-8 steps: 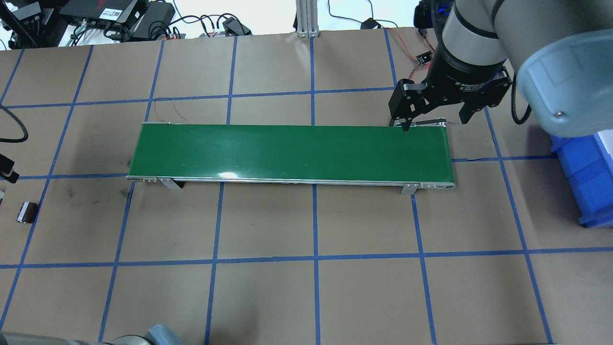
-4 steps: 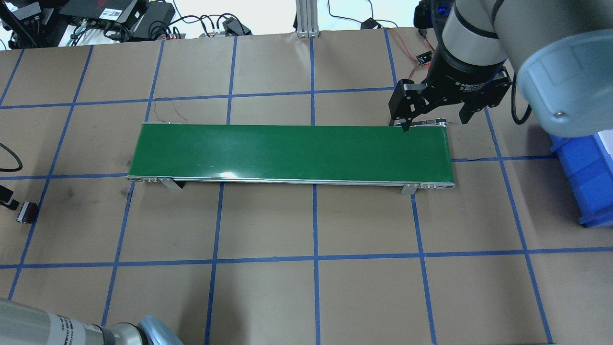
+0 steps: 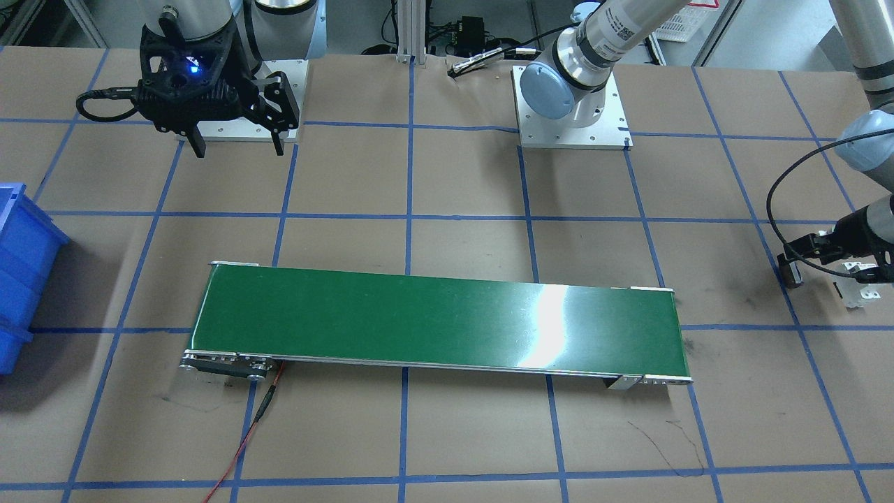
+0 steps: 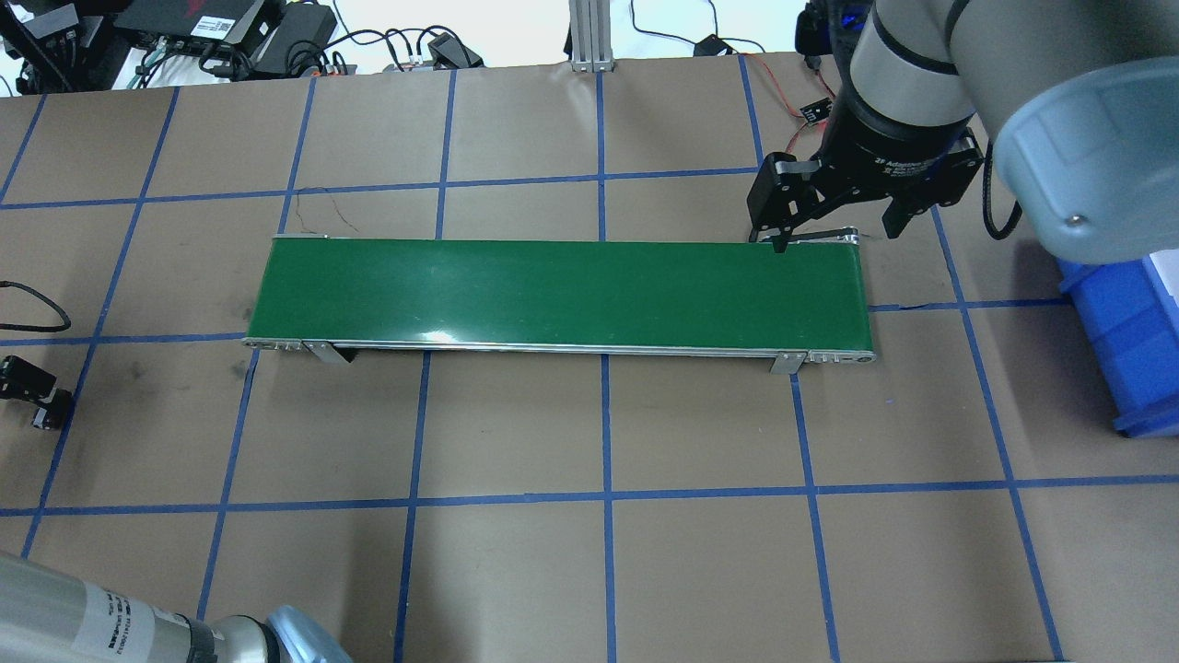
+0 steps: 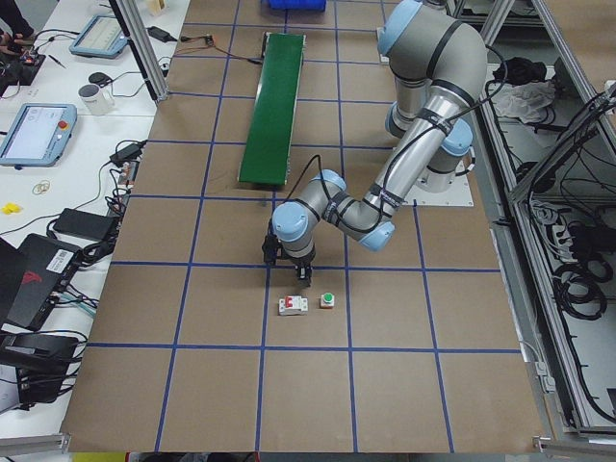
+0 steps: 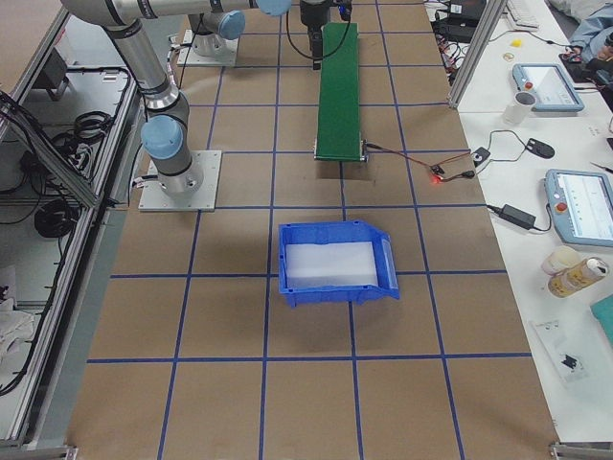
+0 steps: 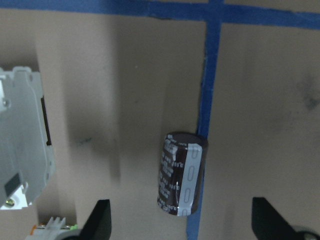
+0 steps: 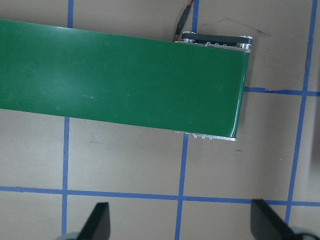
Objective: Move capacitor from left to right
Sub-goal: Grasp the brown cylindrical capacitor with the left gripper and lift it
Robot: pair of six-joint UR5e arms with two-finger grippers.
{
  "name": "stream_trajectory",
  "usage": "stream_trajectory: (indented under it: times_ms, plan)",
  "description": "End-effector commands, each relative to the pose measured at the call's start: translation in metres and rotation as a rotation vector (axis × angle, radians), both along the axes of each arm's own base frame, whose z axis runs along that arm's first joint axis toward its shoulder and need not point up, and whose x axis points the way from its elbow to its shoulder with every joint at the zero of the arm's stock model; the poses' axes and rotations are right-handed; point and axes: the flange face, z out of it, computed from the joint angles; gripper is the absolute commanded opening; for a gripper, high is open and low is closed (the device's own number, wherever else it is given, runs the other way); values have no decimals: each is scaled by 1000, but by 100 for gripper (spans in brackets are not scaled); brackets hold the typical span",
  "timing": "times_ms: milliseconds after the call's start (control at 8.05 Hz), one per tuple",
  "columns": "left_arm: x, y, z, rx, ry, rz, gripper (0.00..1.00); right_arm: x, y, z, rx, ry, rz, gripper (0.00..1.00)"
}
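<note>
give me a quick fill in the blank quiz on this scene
The capacitor lies on its ___ on the table. The left tool, not yet gripping it, is ___. The conveyor belt is ___ in colour.
Missing words: side; open; green.

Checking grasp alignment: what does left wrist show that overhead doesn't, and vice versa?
Only left wrist clearly shows the capacitor lying on its side, overlapping a blue tape line, between the open jaws, plus the white breaker at frame left. Only overhead shows the green conveyor, the right gripper near its end, the blue bin. Both show the left gripper and the brown table with tape grid.
</note>
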Motion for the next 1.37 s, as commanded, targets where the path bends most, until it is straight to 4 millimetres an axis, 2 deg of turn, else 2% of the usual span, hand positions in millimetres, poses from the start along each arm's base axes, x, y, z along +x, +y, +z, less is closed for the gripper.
stream_trajectory:
  times_ms: [0, 124, 248, 373, 497, 745, 869, 1118, 1242]
  plan:
    - [1, -2, -27, 31, 19, 98, 99, 0, 0, 0, 0, 1, 0, 100]
    - [0, -2, -29, 34, 25, 98, 90, 0, 0, 0, 0, 0, 0, 100]
    - [0, -3, -29, 33, 24, 96, 72, 0, 0, 0, 0, 1, 1, 100]
    - [0, -3, -29, 33, 25, 92, 33, 1, 0, 0, 0, 0, 1, 100]
    - [0, -3, -27, 31, 21, 98, 0, 0, 0, 0, 0, 0, 0, 100]
    - [1, -3, -18, 25, 15, 95, 0, 0, 0, 0, 0, 1, 0, 100]
    - [-16, -12, 5, 11, -6, 66, 0, 0, 0, 0, 1, 2, 0, 100]
    - [-77, -36, 86, -71, -87, -35, 0, 0, 0, 0, 1, 2, 0, 100]
    - [-120, -49, 117, -108, -111, -103, 0, 0, 0, 0, 3, 2, 0, 100]
